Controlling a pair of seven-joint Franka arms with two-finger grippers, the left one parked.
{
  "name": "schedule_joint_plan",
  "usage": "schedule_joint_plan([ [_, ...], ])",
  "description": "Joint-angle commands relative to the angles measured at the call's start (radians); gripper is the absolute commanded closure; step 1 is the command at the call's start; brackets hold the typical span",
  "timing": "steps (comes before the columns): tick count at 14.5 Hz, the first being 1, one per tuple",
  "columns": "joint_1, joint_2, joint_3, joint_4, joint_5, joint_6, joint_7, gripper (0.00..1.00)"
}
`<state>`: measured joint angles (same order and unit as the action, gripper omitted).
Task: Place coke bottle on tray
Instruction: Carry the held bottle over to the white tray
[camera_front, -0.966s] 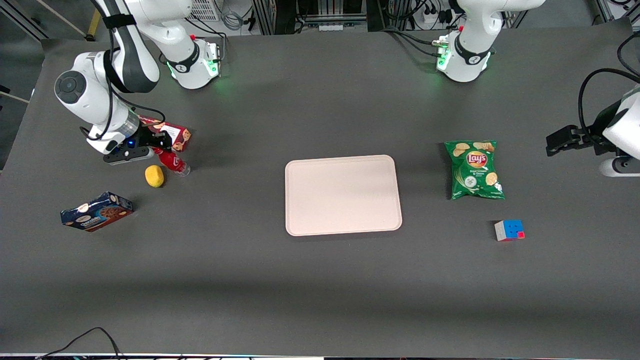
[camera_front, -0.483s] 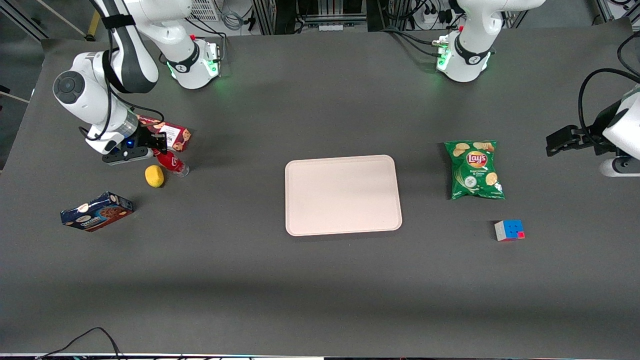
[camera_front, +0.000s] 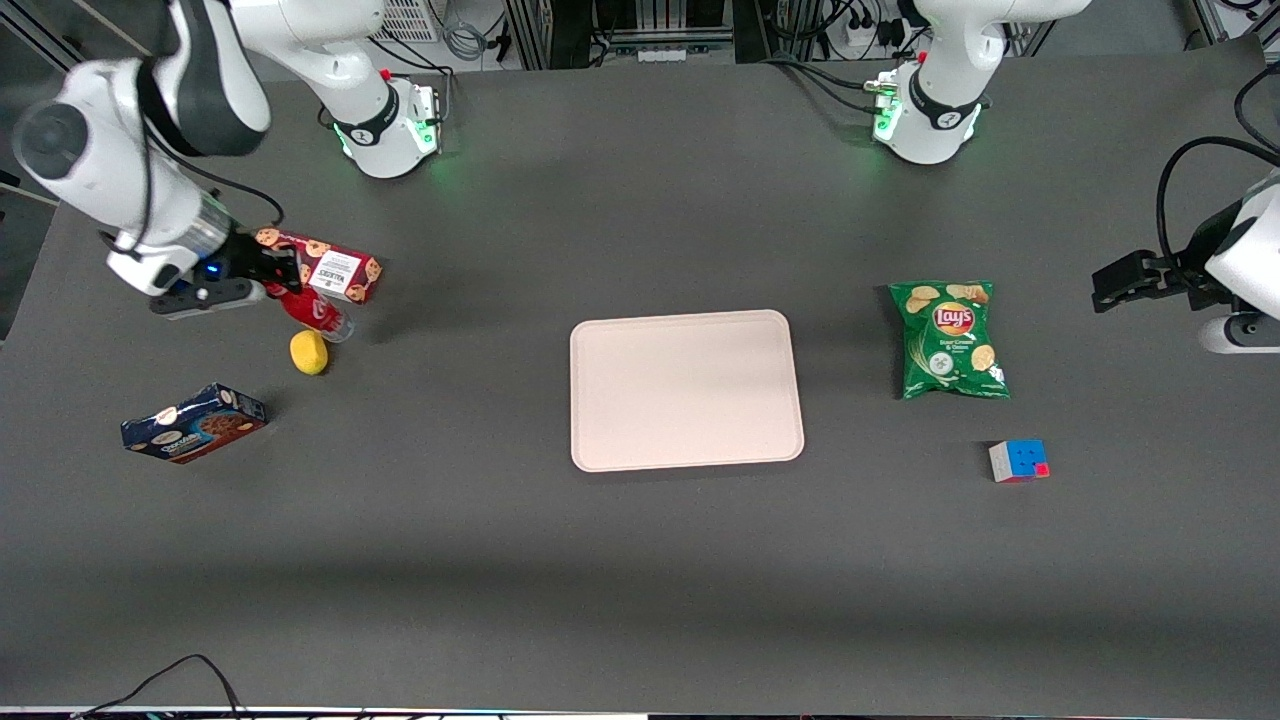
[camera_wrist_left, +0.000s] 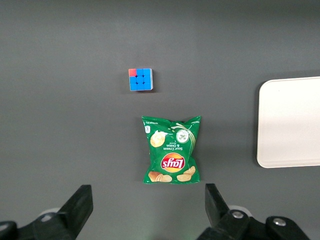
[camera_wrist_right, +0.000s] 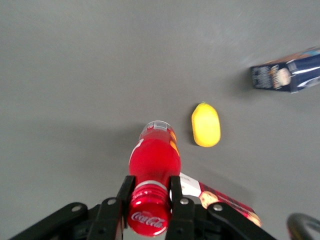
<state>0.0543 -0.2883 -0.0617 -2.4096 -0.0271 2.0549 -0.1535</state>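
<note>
The gripper (camera_front: 283, 283) hangs above the table (camera_front: 640, 600) at the working arm's end, clamped on the bottle (camera_front: 312, 313) just under its cap. In the wrist view the two fingers (camera_wrist_right: 176, 196) press the neck from either side, barely apart, and the red body hangs free below them. A hold at the neck probably suits the job: the body swings clear of its neighbours and can be set down base first. The bottle looks lifted off the table, over the spot between the cookie box (camera_front: 330, 268) and the lemon (camera_front: 309, 352), which lies nearer the front camera. A blue box (camera_front: 193, 423) sits nearer still. The tray (camera_front: 686, 390) lies bare mid-table, well apart from the bottle, toward the parked arm.
</note>
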Motion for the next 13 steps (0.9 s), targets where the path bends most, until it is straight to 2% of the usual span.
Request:
schedule_joint_plan([
  [1, 0.027, 0.012, 0.003, 0.273, -0.013, -0.252, -0.006, 1.0],
  [4, 0.039, 0.098, 0.04, 0.525, -0.002, -0.404, 0.029, 1.0],
  [7, 0.041, 0.216, 0.137, 0.758, 0.018, -0.527, 0.168, 1.0],
  [11, 0.048, 0.36, 0.317, 0.961, 0.035, -0.539, 0.446, 1.0],
  [13, 0.088, 0.46, 0.382, 1.05, 0.03, -0.538, 0.625, 1.0],
])
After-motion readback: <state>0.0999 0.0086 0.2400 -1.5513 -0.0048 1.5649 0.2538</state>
